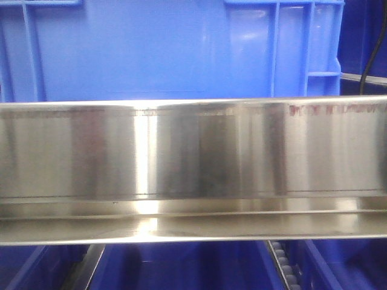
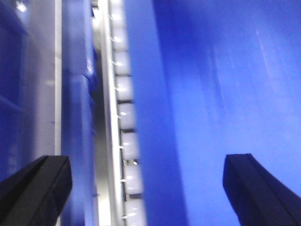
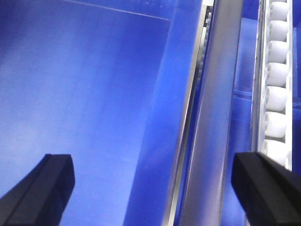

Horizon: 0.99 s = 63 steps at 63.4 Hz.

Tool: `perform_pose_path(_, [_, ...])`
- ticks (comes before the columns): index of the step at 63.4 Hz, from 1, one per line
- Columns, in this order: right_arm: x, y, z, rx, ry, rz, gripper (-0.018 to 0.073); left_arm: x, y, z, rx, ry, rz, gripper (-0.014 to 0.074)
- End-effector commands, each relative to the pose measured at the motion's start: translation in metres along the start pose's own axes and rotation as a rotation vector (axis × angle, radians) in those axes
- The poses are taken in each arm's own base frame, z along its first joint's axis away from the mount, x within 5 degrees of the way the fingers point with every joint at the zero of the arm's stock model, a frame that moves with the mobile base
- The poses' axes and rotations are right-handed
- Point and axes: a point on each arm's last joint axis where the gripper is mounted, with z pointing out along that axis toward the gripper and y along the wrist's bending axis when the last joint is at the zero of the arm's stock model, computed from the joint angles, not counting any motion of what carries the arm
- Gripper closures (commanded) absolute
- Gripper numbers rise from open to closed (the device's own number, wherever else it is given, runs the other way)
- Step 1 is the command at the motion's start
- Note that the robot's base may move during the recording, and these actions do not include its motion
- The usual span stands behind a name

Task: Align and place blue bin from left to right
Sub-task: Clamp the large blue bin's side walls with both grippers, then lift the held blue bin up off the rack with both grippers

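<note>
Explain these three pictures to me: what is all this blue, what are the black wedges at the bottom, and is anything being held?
This is a two-armed robot seen through its own cameras. The front view looks straight ahead: a large blue bin stands behind a shiny steel rail. The other two views come from cameras on the wrists. The black wedges are the fingers of each grasping tool, the left tool and the right tool. Both stand wide open and hold nothing. Beyond them you see smooth blue plastic close up, probably bin walls, beside strips of white rollers.
</note>
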Motion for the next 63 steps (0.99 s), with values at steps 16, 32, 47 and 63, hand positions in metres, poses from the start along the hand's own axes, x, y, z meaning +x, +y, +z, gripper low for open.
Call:
perform_pose_path(16, [-0.002, 0.001, -0.004, -0.006, -0.019, 0.001, 0.0512, -0.002, -0.003, -0.003, 0.011, -0.016, -0.006, 0.0200])
perform_pose_path(32, [-0.001, 0.001, -0.004, -0.005, -0.008, 0.000, 0.0636, -0.002, -0.003, -0.003, 0.013, -0.015, -0.006, 0.0588])
perform_pose_path(47, [0.000, 0.000, -0.004, -0.004, 0.001, 0.009, 0.0636, -0.002, -0.003, -0.004, 0.010, -0.018, -0.009, 0.0613])
perform_pose_path(63, [0.000, 0.001, -0.031, -0.010, -0.052, 0.016, 0.0636, -0.003, 0.001, -0.032, 0.022, -0.084, -0.026, 0.0613])
